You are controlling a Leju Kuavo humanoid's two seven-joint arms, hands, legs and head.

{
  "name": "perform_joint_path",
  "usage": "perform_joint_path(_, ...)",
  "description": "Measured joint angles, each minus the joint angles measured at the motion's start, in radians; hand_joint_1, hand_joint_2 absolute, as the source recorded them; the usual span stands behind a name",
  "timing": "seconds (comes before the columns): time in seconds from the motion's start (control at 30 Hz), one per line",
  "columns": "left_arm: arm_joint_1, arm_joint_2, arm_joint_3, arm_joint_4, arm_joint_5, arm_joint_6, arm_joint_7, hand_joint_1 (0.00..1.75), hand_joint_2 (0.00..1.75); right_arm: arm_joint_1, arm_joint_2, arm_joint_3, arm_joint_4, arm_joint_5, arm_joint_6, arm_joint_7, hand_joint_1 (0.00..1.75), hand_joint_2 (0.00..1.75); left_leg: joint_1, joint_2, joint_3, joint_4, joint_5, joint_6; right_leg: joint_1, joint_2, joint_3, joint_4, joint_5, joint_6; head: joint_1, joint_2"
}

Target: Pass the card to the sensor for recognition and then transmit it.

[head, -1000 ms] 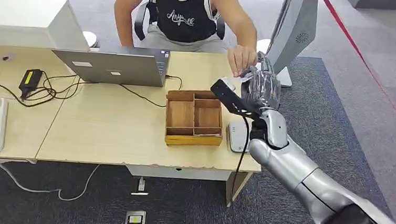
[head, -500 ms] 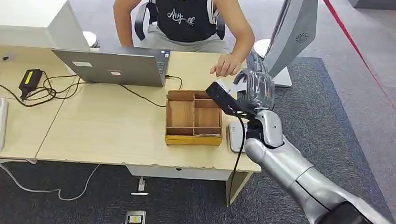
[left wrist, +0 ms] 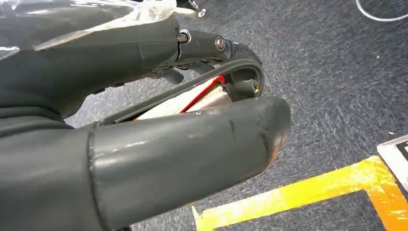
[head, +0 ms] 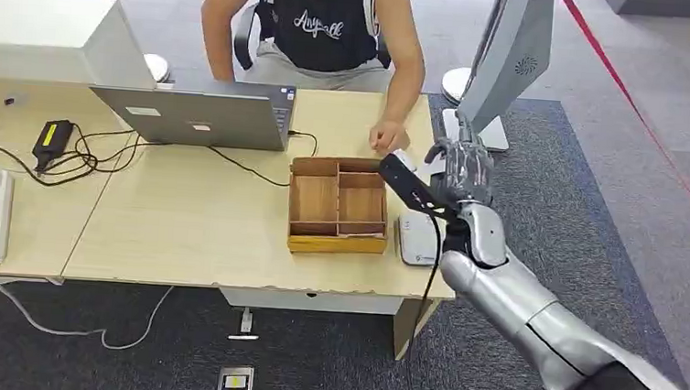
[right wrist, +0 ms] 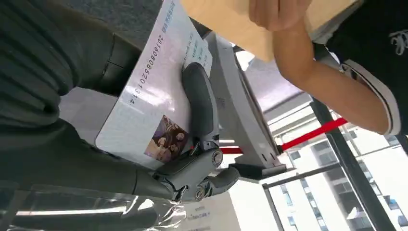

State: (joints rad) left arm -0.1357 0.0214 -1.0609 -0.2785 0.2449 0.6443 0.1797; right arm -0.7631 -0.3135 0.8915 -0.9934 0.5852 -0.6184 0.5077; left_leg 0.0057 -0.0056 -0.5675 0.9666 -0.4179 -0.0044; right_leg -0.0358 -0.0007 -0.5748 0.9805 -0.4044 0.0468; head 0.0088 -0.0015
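Right wrist view: right hand [right wrist: 86, 125] grips a white plastic photo ID card [right wrist: 156, 94], dark fingers [right wrist: 199, 103] clamped across its face. Head view: that hand [head: 460, 171] hangs over the light wooden table [head: 192, 230], above the grey flat card sensor [head: 416, 239], near a person's hand [head: 387, 137]. Left hand [left wrist: 144, 120] fingers curled in; whether they hold anything, cannot tell.

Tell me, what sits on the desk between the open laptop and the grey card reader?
A wooden divided tray, seen in the head view.
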Motion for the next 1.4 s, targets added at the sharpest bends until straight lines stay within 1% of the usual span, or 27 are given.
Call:
perform_joint_path(0.27, 0.016, -0.001, 0.0, 0.0, 0.019, 0.005, -0.009, 0.0, 0.0, 0.048, -0.032, -0.017, 0.007, -0.037, 0.004, 0.0, 1.75, 1.75, 0.0, 0.0, 0.0, 0.0, 0.0, 0.0, 0.0, 0.0, 0.0, 0.0, 0.0, 0.0, 0.0, 0.0)
perform_joint_path(0.6, 0.02, -0.001, 0.0, 0.0, 0.026, 0.007, -0.017, 0.0, 0.0, 0.092, -0.048, -0.026, 0.02, -0.053, 0.021, -0.011, 1.75, 1.75, 0.0, 0.001, 0.0, 0.0, 0.0, 0.0, 0.0, 0.0, 0.0, 0.0, 0.0, 0.0, 0.0, 0.0)
perform_joint_path(0.77, 0.019, -0.002, 0.0, 0.0, 0.026, 0.006, -0.016, 0.0, 0.0, 0.107, -0.046, -0.025, 0.034, -0.057, 0.044, -0.021, 1.75, 1.75, 0.0, 0.0, 0.0, 0.0, -0.001, 0.0, 0.0, 0.0, 0.0, 0.0, 0.0, 0.0, 0.0, 0.0)
perform_joint_path(1.0, 0.019, -0.002, 0.0, 0.0, 0.03, 0.006, -0.016, 0.0, 0.0, 0.118, -0.03, -0.017, 0.066, -0.068, 0.083, -0.029, 1.75, 1.75, 0.0, 0.0, -0.001, 0.0, -0.001, 0.0, 0.0, 0.0, 0.0, 0.0, 0.0, 0.0, 0.0, 0.0)
perform_joint_path(1.4, 0.021, -0.001, 0.0, 0.0, 0.032, 0.006, -0.017, 0.0, 0.0, 0.125, -0.006, -0.005, 0.116, -0.082, 0.099, -0.037, 1.75, 1.75, 0.001, 0.0, 0.0, 0.0, -0.001, 0.0, 0.0, 0.0, 0.0, 0.0, 0.0, 0.0, 0.0, 0.0)
